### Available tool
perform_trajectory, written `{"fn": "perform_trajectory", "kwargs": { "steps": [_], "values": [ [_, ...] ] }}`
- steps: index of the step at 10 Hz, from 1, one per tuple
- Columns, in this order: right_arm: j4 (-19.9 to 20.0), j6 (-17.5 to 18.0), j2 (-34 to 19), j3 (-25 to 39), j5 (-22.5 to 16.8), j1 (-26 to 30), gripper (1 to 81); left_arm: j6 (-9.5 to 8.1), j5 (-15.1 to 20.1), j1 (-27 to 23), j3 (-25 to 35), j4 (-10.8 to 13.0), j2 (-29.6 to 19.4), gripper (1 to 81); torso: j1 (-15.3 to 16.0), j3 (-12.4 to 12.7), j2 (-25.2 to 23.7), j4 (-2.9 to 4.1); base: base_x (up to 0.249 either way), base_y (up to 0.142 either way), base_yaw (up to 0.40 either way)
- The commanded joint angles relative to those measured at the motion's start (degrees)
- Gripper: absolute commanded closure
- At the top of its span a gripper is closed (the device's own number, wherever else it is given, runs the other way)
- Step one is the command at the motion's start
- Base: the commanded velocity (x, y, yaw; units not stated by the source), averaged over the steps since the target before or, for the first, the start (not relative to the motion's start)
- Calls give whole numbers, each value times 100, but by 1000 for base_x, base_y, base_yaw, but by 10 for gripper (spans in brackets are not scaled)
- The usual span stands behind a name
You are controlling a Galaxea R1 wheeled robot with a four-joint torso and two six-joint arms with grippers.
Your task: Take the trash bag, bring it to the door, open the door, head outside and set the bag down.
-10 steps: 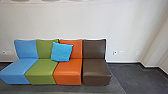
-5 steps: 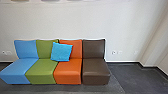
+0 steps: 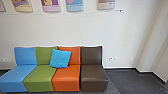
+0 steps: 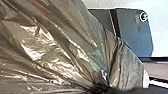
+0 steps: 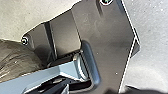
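Brown-plastic trash bag (image 4: 57,50) pinched at its neck by left gripper (image 4: 100,88), with folds fanning beside it. Beyond the gripper, now showing more of the posters (image 3: 75,5) above the sofa (image 3: 66,73) after a camera shift; probably still mid-carry.

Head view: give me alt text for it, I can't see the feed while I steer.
Four seats stand in a row against a pale wall; from the picture's left, blue seat, green seat, orange seat, dark brown seat. A bright blue cushion leans across the green and orange backrests. Posters hang above; dark floor lies to the right.
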Motion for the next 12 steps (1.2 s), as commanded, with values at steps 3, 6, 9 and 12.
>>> {"fn": "perform_trajectory", "kwargs": {
  "steps": [3, 6, 9, 12],
  "values": [
    [-37, -11, 34, 41, -393, 175, 10, 57, 442, -212, 4, 37, -16, 811, -601, 245, 909, -33, 0, 0, 0],
    [-46, -20, 95, 6, -393, 183, 10, 48, 442, -212, 4, 19, -7, 811, -869, 324, 1432, -35, 0, 0, 0],
    [-63, -20, 166, -21, -393, 183, 10, 31, 442, -212, 4, 10, 54, 811, -754, 547, 1290, -35, 0, 0, 0],
    [-107, -20, 218, -99, -393, 182, 10, 22, 451, -239, 3, 19, 72, 811, -774, 1020, 1342, -35, 0, 0, 0]
  ]
}}
